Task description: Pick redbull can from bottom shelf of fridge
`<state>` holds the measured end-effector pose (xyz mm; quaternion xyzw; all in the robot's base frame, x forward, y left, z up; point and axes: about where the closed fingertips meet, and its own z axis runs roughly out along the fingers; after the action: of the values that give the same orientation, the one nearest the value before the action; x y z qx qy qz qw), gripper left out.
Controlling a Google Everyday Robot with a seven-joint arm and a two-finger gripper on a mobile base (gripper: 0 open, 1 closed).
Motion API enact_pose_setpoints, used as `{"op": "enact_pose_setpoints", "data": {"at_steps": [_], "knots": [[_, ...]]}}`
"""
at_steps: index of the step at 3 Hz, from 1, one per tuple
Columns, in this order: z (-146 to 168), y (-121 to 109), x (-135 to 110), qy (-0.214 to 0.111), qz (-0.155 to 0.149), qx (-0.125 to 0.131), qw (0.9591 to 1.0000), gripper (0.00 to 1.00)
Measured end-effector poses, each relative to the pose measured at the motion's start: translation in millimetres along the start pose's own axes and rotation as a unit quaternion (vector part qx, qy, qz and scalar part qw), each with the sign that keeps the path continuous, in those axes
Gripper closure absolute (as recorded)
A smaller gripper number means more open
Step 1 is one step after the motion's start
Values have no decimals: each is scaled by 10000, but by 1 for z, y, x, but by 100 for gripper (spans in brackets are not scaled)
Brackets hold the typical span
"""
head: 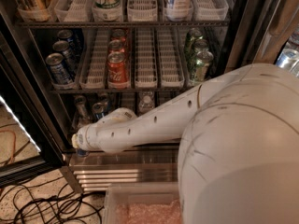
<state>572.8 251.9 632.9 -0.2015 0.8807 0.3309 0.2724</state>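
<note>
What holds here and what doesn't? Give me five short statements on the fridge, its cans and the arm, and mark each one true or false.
1. The red cans stand between blue cans and green cans on one rack. True.
2. The fridge is closed. False: it is open, and the arm reaches into it.
3. The gripper is up by the top rack. False: it is at the arm's far end, low at the left front of the bottom shelf.
4. Cables lie on the floor at lower left. True.
5. The bottom shelf holds no cans. False: slim cans stand at its left, behind the arm.
</note>
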Motion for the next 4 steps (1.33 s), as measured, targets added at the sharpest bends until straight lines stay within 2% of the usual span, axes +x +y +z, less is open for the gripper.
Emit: {"op": "enact_pose_setpoints", "data": {"at_steps": [1,2,3,4], "knots": [[0,0,0,1,1,0,10000,100],[-16,1,48,470,689,145,9964,100],[-39,0,118,1246,1506,432,9798,100],[-74,-14,183,2023,2126,816,9525,100]]}}
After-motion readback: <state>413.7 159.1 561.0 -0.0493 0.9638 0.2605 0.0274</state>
